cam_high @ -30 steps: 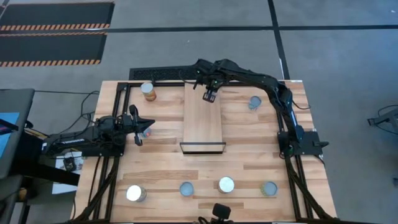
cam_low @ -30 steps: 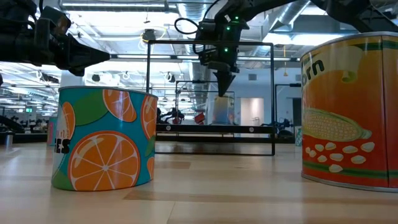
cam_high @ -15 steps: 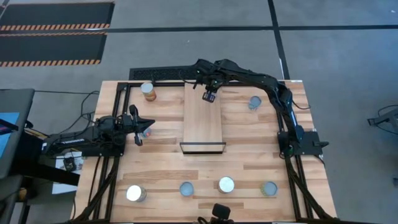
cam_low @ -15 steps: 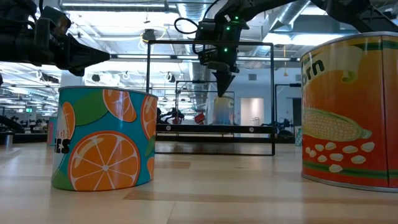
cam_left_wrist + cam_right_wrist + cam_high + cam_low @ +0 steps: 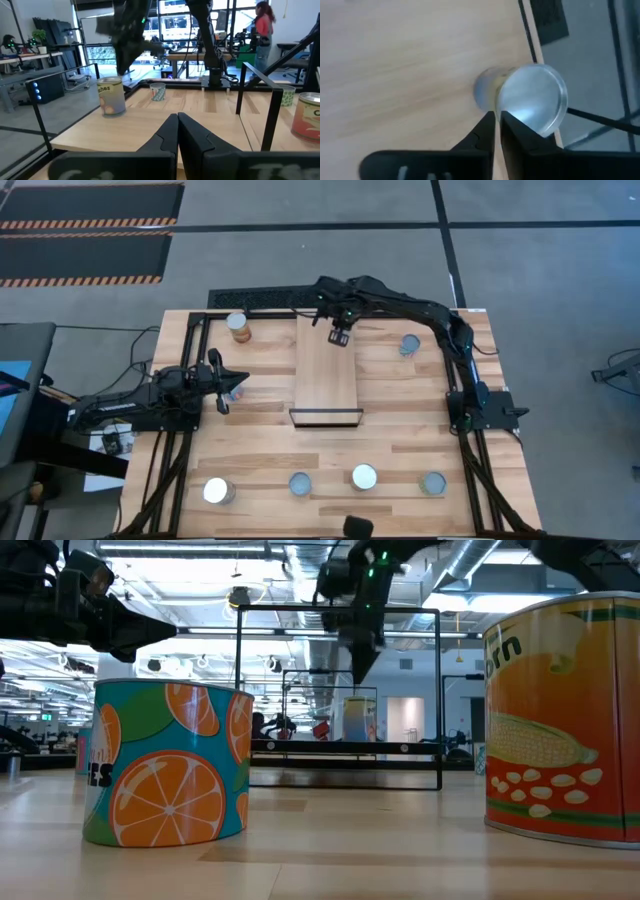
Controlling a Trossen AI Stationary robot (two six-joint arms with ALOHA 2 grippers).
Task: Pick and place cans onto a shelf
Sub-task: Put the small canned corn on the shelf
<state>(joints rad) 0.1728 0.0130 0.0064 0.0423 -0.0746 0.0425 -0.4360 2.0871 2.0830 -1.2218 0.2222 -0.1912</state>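
A rigid, silver-topped can (image 5: 537, 95) is seen just below the right hand (image 5: 495, 116), which is narrow and empty. It is judged light and slippery, best gripped across its sides. The left hand (image 5: 177, 118) is kept closed.

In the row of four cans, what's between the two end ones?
Two more cans, a bluish-topped can and a silver-topped can, stand apart between the left end can and the right end can. The high view shows it.

Overhead; table-level; two wrist cameras
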